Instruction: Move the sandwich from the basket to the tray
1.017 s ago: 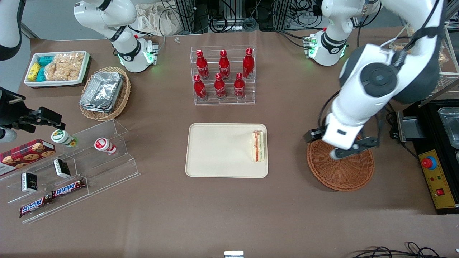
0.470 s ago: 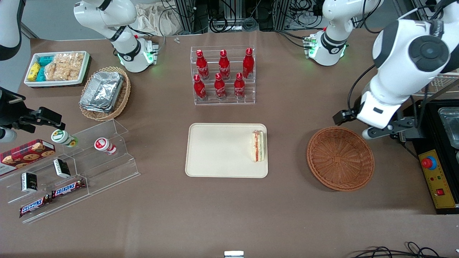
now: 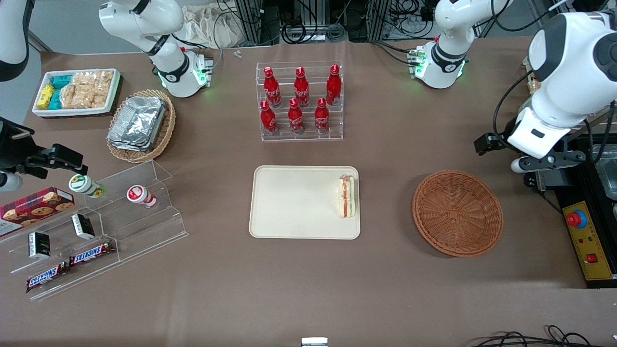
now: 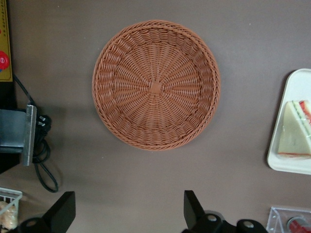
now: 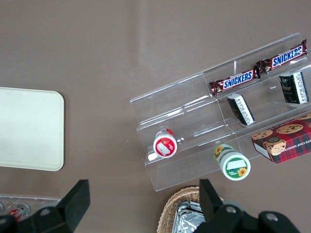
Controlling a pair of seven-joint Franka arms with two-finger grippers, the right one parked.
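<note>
Since a second ago, the gripper (image 3: 542, 164) has lifted off the basket (image 3: 457, 212) and swung toward the working arm's end of the table, fingers spread and empty. On the tray (image 3: 294, 202), the sandwich (image 3: 347, 196) lies at the edge nearest the basket. That basket holds nothing. Placement looks complete; only parking remains.

Bright, even light from above, soft small shadows under the basket (image 3: 457, 213) and tray (image 3: 289, 202), gripper (image 4: 126, 213) throws a faint shadow on the table, shiny glare on foil, pictures sharp, no blur
</note>
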